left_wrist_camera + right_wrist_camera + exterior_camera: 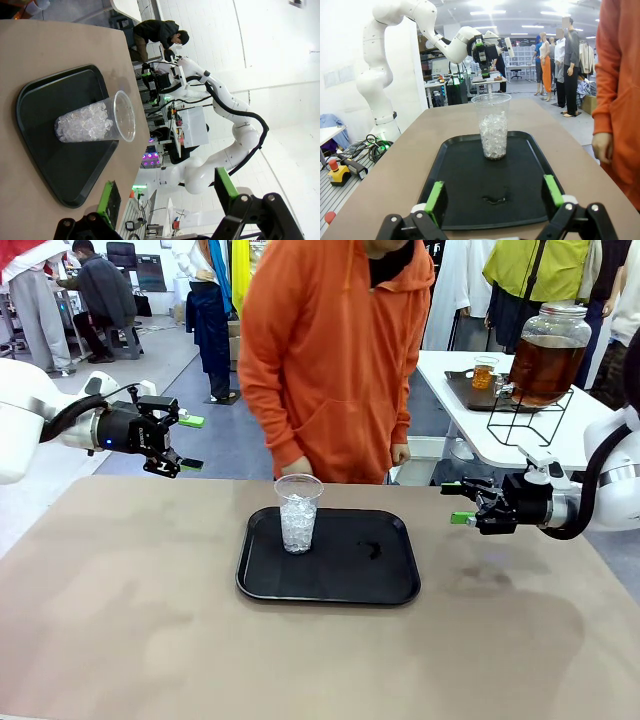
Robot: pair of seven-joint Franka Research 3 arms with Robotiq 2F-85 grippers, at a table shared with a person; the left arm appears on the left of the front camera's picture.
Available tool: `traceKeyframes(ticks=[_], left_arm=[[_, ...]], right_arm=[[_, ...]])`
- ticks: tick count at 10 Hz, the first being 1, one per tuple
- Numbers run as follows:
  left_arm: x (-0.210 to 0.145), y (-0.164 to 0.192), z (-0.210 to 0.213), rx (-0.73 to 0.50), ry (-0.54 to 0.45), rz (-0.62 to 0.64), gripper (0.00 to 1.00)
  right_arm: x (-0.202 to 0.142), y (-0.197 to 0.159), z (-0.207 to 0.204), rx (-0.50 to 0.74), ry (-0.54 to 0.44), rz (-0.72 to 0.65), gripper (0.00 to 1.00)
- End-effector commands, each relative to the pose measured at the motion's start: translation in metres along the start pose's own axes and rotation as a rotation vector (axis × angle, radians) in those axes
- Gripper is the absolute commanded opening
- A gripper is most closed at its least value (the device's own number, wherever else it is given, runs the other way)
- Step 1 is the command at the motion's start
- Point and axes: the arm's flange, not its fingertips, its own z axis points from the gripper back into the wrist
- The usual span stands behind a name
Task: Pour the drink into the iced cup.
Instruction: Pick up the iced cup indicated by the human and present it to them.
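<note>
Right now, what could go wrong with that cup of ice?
The clear plastic cup of ice stands free on the black tray; a bump from the open left claw or right claw could tip it. Its thin wall might crumple if squeezed. The amber drink is in a big glass jar on another white table, so bringing it over could spill.

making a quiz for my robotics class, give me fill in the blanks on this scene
The cup holds ___.
It stands on a black ___.
The left gripper and right gripper are both ___.
Missing: ice; tray; open.
</note>
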Motion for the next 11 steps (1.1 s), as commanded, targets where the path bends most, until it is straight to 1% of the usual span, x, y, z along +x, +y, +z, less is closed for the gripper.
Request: traceKeyframes(ticks=[1, 11], left_arm=[[0.0000, -0.0019, 0.0003, -0.007, -0.005, 0.004, 1.00], [0.0000, -0.0019, 0.0003, -0.007, -0.005, 0.004, 1.00]], right_arm=[[0.0022, 0.0000, 0.0003, 0.001, -0.003, 0.004, 1.00], [0.0022, 0.0000, 0.0003, 0.001, -0.003, 0.004, 1.00]])
